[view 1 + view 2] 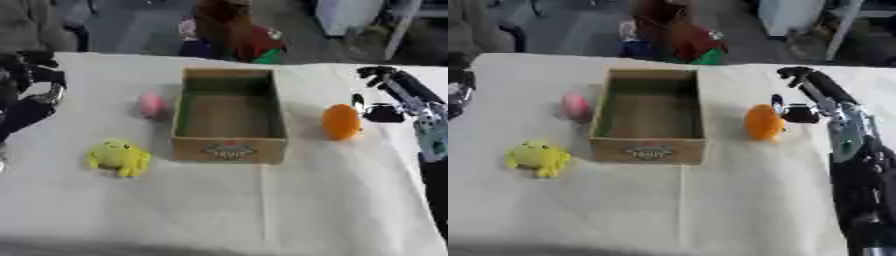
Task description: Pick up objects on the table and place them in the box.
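Observation:
An open cardboard box stands mid-table with nothing visible inside. Right of it sits an orange rounded object. My right hand is just beyond and right of it, fingers spread, thumb close to the orange object and not closed round it. A pink egg-like object lies just left of the box. A yellow soft toy rests nearer the front left. My left hand hangs at the left edge, apart from everything, its fingers curled on nothing.
A white cloth covers the table, with wide bare cloth in front of the box. Beyond the far edge sits a brown and red shape, and grey furniture stands on the floor.

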You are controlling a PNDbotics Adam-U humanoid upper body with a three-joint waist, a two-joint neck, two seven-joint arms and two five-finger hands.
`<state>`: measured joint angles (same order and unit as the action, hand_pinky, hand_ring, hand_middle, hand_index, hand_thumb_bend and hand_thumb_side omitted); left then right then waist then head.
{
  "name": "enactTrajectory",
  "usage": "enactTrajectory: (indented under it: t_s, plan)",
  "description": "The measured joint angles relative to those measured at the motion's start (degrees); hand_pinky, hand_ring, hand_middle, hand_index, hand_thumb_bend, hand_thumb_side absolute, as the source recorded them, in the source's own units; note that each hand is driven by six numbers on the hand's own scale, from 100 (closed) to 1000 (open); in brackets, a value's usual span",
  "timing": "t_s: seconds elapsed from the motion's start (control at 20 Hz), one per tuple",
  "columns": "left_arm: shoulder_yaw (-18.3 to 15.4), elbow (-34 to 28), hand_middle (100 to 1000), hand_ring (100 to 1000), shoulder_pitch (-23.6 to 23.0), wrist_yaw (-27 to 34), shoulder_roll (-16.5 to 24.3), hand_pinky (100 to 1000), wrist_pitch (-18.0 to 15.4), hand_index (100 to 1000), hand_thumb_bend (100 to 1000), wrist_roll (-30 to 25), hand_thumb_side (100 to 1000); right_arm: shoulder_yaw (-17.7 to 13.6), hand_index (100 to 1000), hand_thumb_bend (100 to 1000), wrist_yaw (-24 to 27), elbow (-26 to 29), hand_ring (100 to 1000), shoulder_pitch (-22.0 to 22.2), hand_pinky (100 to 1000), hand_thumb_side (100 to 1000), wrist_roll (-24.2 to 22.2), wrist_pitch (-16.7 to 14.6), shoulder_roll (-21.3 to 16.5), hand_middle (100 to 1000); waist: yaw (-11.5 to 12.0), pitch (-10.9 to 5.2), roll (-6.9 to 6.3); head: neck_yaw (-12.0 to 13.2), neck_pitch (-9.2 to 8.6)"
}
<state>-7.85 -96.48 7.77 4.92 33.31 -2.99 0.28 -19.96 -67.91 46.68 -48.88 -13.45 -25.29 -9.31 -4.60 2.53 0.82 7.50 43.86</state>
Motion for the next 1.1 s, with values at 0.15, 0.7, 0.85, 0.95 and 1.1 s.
enactTrajectory:
  t_s: [0.15, 0.7, 0.85, 0.95, 1.1]
  plan:
    - [1.73, 0.00, 671, 686, 0.45, -1.03, 1.38, 790, -0.23, 773, 255, -1.07, 100, 0.00, 922, 100, -0.03, 0.01, 772, 0.04, 761, 230, -0.07, -0.01, 0.04, 809, -0.36, 0.00, -0.10, 0.12, 0.00]
    - [15.61, 1.65, 764, 756, 3.98, -10.96, 15.05, 791, -4.09, 834, 634, -11.05, 100, 0.05, 922, 100, -0.36, 0.30, 771, 0.06, 761, 232, -0.63, -0.40, 0.99, 809, -1.22, -0.03, -0.39, 0.66, 0.00]
    - [19.01, 3.98, 751, 744, 6.00, -13.85, 16.68, 783, -4.88, 835, 654, -13.99, 101, 0.10, 922, 100, -0.56, 0.33, 771, 0.07, 761, 232, -0.67, -0.42, 1.07, 809, -1.46, -0.06, -0.41, 0.77, 0.00]
    - [20.57, 5.80, 750, 740, 7.16, -15.82, 16.70, 778, -5.10, 836, 669, -15.95, 109, 0.16, 922, 100, -0.58, 0.34, 771, 0.08, 761, 232, -0.72, -0.46, 1.14, 810, -1.61, -0.06, -0.45, 0.89, 0.00]
    - [22.26, 8.76, 739, 731, 8.47, -18.90, 16.60, 765, -5.26, 832, 687, -19.00, 119, 0.17, 922, 100, -0.61, 0.44, 771, 0.29, 761, 231, -0.82, -0.55, 1.37, 809, -1.75, -0.06, -0.61, 0.96, 0.00]
